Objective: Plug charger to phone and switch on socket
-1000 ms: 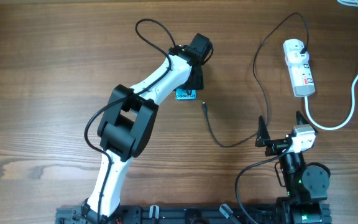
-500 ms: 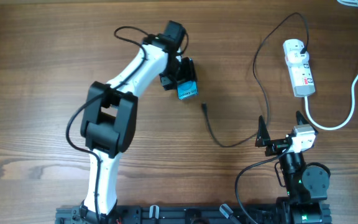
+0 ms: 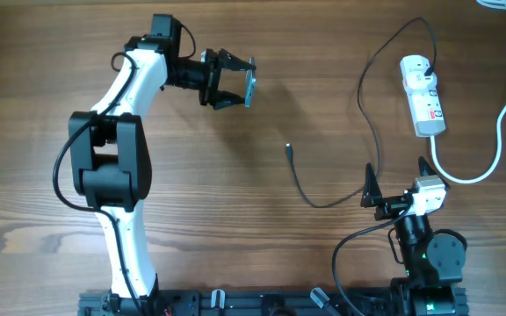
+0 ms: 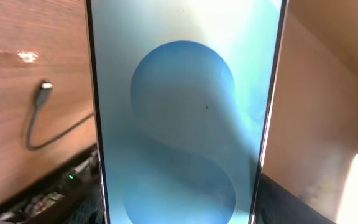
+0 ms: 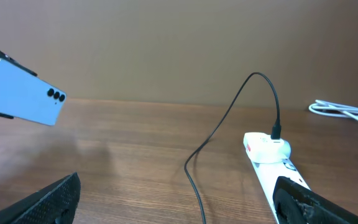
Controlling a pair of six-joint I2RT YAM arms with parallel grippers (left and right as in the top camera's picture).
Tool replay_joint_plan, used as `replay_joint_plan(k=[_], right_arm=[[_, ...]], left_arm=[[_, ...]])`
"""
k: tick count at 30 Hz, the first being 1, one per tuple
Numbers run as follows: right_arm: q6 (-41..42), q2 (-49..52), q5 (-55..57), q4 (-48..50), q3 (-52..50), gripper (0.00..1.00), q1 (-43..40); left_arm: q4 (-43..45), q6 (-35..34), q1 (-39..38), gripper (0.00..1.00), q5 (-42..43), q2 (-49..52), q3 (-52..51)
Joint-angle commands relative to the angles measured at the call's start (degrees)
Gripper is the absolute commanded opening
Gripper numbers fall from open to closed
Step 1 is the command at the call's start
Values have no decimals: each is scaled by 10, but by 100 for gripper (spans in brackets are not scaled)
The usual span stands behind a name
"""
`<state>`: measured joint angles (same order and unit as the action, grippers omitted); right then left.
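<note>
Overhead: your L gripper (image 3: 238, 83), top left, clamps the phone (image 3: 249, 85). You see the phone edge-on, a thin sliver running up-down in frame, off the table (image 3: 235, 219). One charger (image 3: 288, 152), tip lying mid-table, well apart from the phone. One socket (image 3: 422, 107), far right. R gripper (image 3: 400, 180) is spread wide w/ nothing in it.

L wrist: the screen faces the cam, long axis top-to-bottom. Charger tip at left.

R wrist: phone's back w/ three lenses. Long axis near level, lens end to the right, sloping down. Socket at right w/ charger plugged in.
</note>
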<state>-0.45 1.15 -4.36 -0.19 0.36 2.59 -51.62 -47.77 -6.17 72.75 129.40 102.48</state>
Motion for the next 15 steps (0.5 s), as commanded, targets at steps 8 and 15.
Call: replay_joint_plan(k=[8, 15], right_arm=[[465, 19, -233, 453, 23, 100, 1], [132, 494, -389, -311, 755, 100, 3]], left_arm=[[0, -11, 10, 66, 69, -28, -2], [0, -19, 5, 66, 61, -28, -2]])
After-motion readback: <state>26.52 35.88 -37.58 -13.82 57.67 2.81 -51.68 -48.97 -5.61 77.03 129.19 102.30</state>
